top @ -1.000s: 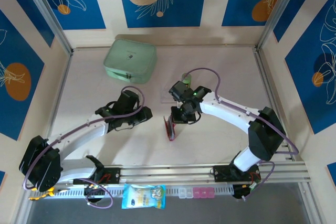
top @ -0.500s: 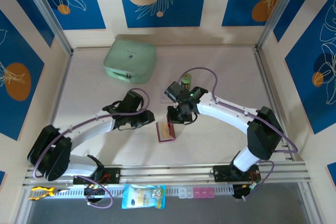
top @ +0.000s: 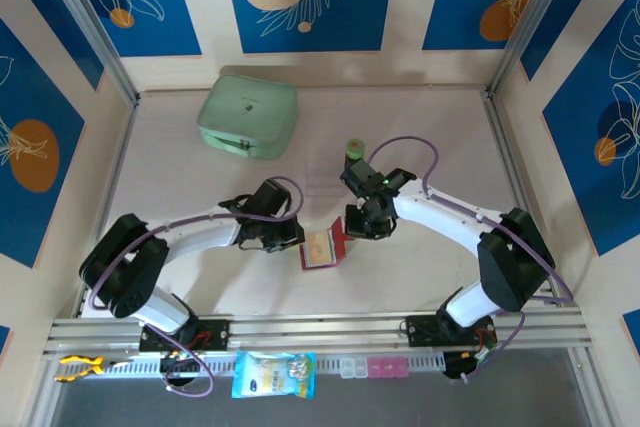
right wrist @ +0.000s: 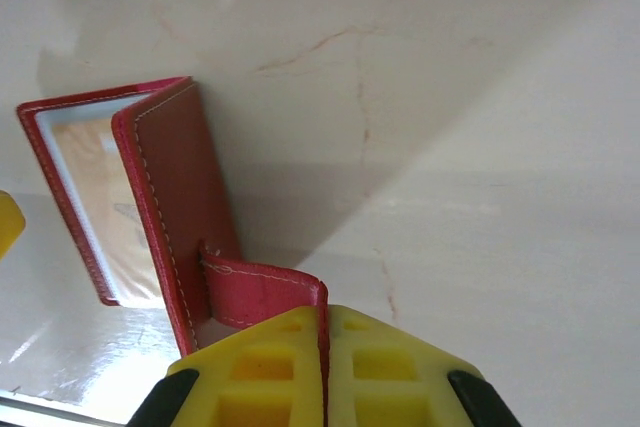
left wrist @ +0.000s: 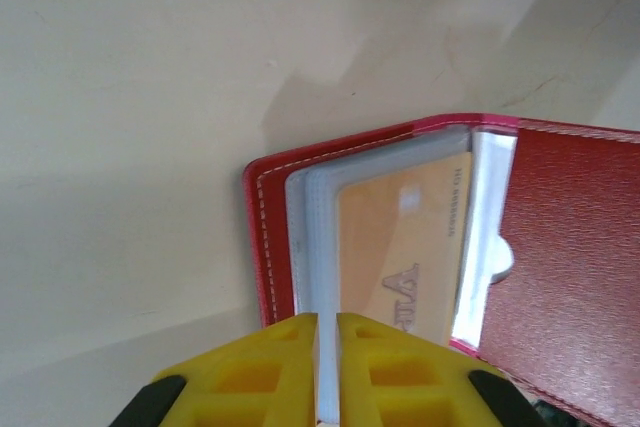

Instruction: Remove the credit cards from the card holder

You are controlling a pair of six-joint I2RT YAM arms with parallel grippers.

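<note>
**Right Gripper Clamped on the Opened Card Holder**

From above, the card holder (top: 322, 248) lay open on the pale table (top: 430, 137), just ahead of the gap between the two arm bases. The left gripper (top: 297, 242) met it from the left side and the right gripper (top: 353, 231) from the right.

In the left wrist view, the left gripper (left wrist: 327, 325) had its yellow fingers (left wrist: 275, 352) drawn in to a thin slit, with the near edge of a greyish clear sleeve (left wrist: 318, 247) showing through that slit. The dark-red back cover lay flat beneath the sleeves. One credit card (left wrist: 400, 247), tan and orange, sat inside a sleeve, its long edge beside a half-round cut-out. How many more cards lay under it could not be told. The other cover (left wrist: 570, 267) stood raised on the right.

In the right wrist view, the right gripper (right wrist: 323, 319) was closed tight on the red strap tab (right wrist: 262, 285), which curled up from the raised cover (right wrist: 180, 197). That cover tilted off the table, and the card showed behind it.

A mint-green zip case (top: 248, 117) rested well apart at the far left of the table. A small green can (top: 353, 149) stood just beyond the right gripper.
</note>
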